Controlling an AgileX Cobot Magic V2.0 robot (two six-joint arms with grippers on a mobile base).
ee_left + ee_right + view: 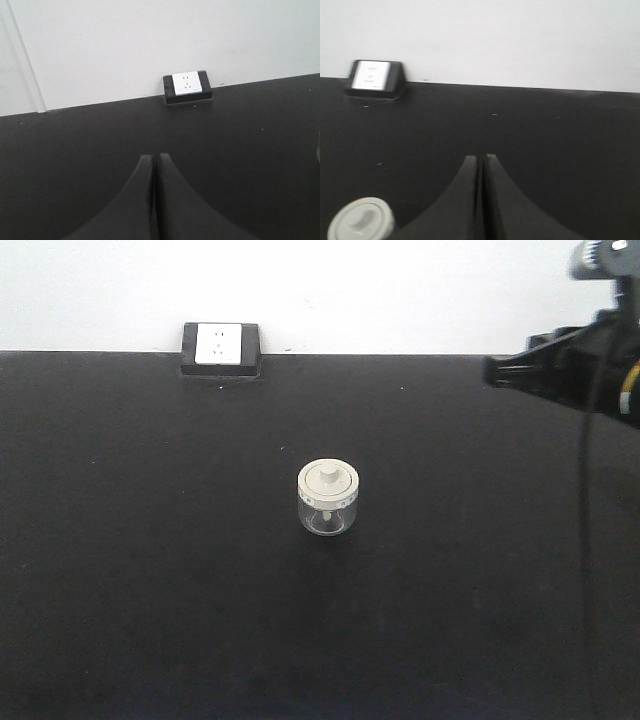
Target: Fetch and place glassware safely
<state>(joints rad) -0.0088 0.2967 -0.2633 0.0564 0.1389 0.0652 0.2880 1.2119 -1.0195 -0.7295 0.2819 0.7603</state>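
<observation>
The glassware, a small squat clear jar [328, 499] with a cream-white knobbed lid, stands upright in the middle of the black table [150, 590]. Its lid [361, 221] shows at the bottom left of the right wrist view. My right gripper [481, 157] is shut with nothing in it, to the right of the jar and apart from it; in the front view it [492, 370] enters from the upper right, raised above the table. My left gripper [153, 156] is shut and empty over bare tabletop; it is out of the front view.
A white wall socket in a black frame [221, 348] sits at the table's far edge, also seen as the socket [187, 86] and the socket [372, 77]. A white wall [400, 290] rises behind the table. A black cable [586, 500] hangs at the right.
</observation>
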